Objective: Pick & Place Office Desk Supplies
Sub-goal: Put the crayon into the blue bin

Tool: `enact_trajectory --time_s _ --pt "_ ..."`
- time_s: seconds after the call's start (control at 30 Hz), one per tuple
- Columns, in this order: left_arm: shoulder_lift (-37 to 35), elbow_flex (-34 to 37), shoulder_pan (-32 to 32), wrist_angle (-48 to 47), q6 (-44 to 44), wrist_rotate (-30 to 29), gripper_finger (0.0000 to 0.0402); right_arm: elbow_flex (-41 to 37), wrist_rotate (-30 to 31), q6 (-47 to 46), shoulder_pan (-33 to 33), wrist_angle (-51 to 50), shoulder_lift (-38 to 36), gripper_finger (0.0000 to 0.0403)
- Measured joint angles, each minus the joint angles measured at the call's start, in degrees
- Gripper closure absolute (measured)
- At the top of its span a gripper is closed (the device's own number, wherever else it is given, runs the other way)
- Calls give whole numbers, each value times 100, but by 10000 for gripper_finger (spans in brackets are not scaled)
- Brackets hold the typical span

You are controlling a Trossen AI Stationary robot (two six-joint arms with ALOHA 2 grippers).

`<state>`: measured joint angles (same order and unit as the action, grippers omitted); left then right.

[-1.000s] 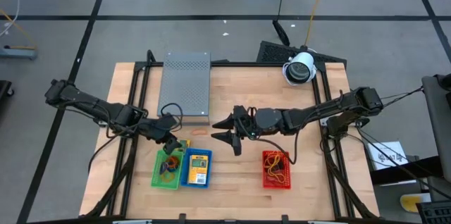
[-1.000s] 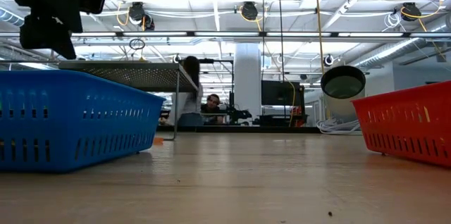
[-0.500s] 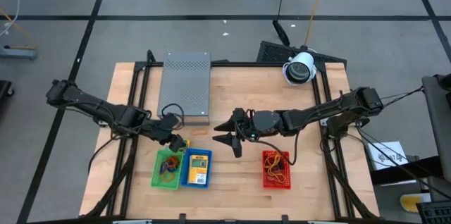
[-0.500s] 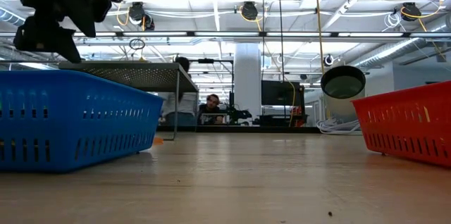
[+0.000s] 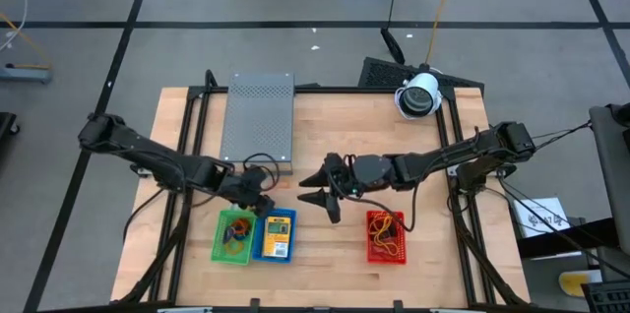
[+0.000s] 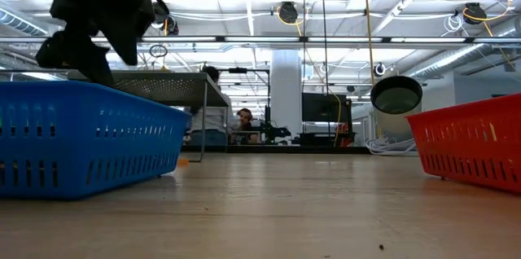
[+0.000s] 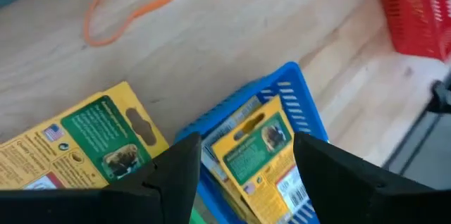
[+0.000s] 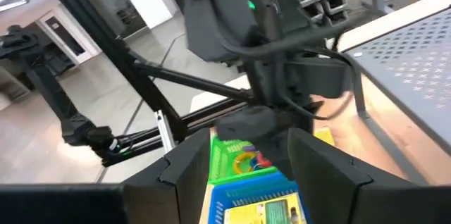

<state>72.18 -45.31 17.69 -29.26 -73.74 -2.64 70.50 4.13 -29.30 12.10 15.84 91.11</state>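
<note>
Overhead, my left gripper is hovering open and empty just above the blue bin; my right gripper is waiting open and empty mid-table, well left of the red bin. Low down, the blue bin's wall is filling the near side. Through my left wrist, a yellow packet is lying inside the blue bin, another packet is sitting beside it, and an orange rubber band is lying loose on the wood.

No words or numbers are showing clearly enough to read. The yellow packets are carrying green labels and a small flag mark, but their print is staying too blurred.
</note>
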Motion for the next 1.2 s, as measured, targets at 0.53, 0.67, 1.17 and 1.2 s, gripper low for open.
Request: enact_trajectory --time_s 0.53,0.67,1.17,1.2 --pt "677 -1 -163 -98 -920 -311 165 0 -467 -29 3 1 -2 222" --pt "745 -1 -161 -140 -1096 -331 165 0 -527 -74 2 -2 -2 222" --pt "771 -1 -159 -579 -1697 -499 165 0 -746 -57 2 11 -4 222" --pt "771 -1 -159 -579 -1717 -508 165 0 -746 -54 2 11 -4 222"
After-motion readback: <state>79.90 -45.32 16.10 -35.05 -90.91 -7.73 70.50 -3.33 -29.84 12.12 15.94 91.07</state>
